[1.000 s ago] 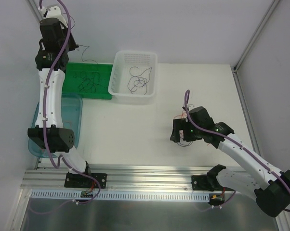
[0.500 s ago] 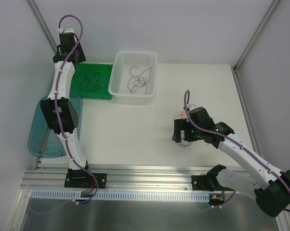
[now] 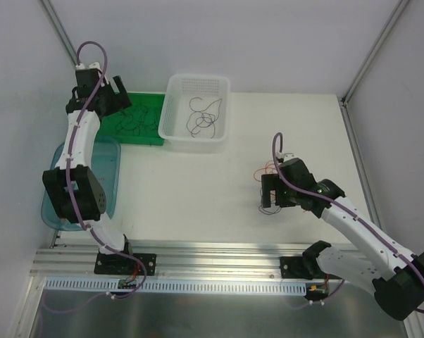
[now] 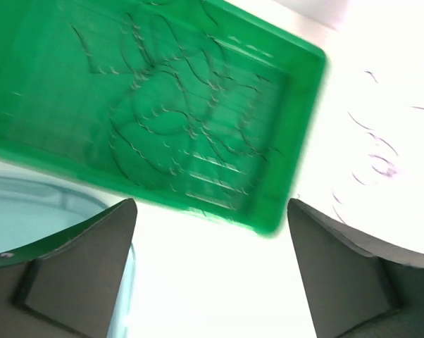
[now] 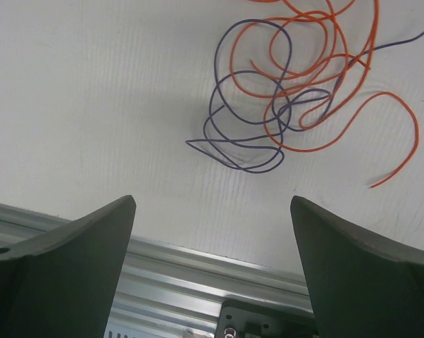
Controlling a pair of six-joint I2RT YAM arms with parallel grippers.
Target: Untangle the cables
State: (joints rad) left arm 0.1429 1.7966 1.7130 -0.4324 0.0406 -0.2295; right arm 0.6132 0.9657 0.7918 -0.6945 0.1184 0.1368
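Your right gripper (image 5: pixel 212 205) hangs with jaws spread wide and empty, the orange and purple cables (image 5: pixel 277 111) lying knotted on the table (image 5: pixel 92 105) just ahead of its fingertips. Your left gripper (image 4: pixel 210 208), equally wide (nothing between its jaws), hovers over the green tray (image 4: pixel 300 134), with dark strands (image 4: pixel 177 120) inside it just ahead.

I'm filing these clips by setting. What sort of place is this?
Most likely a robotics lab test cell: a white table walled by plain white panels, two arms bolted to an aluminium rail, and a green tray and white basket holding thin cables.
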